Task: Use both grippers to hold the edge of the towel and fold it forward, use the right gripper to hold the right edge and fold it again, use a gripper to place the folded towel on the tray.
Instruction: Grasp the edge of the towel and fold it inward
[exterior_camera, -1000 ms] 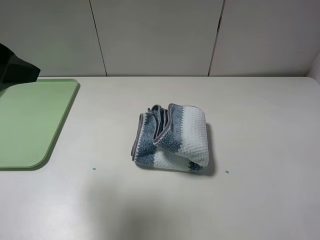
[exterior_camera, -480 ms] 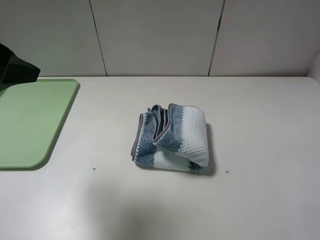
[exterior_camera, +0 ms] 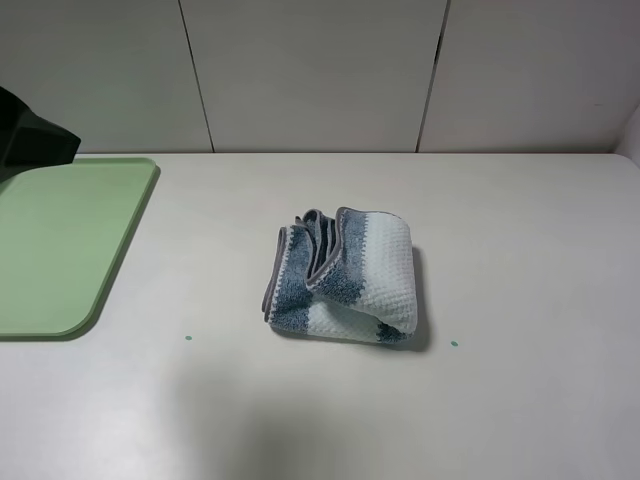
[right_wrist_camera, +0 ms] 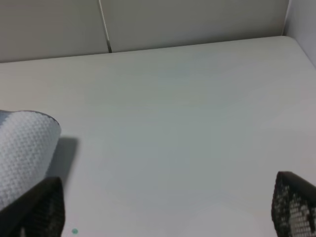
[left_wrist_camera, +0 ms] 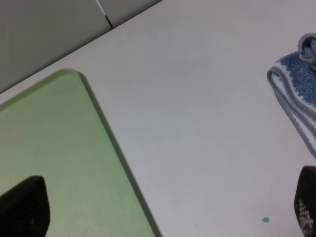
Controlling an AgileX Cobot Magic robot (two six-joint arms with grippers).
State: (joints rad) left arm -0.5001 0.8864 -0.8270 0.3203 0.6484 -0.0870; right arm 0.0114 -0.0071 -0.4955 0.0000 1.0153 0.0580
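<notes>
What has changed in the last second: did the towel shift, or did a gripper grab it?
Nothing visibly changed. The folded towel lies in the same spot on the table, apart from the tray and untouched. The left gripper and the right gripper are open and hold nothing.

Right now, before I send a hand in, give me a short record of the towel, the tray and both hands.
towel: folded into a loose striped bundle, lying mid-table
tray: pale green, at the table's left side, apart from the towel
left hand: open, holding nothing; one finger shows over the tray, the other over the table
right hand: open, holding nothing; the towel's white end shows beside one finger
stage: folds look done; towel not yet on the tray
</notes>
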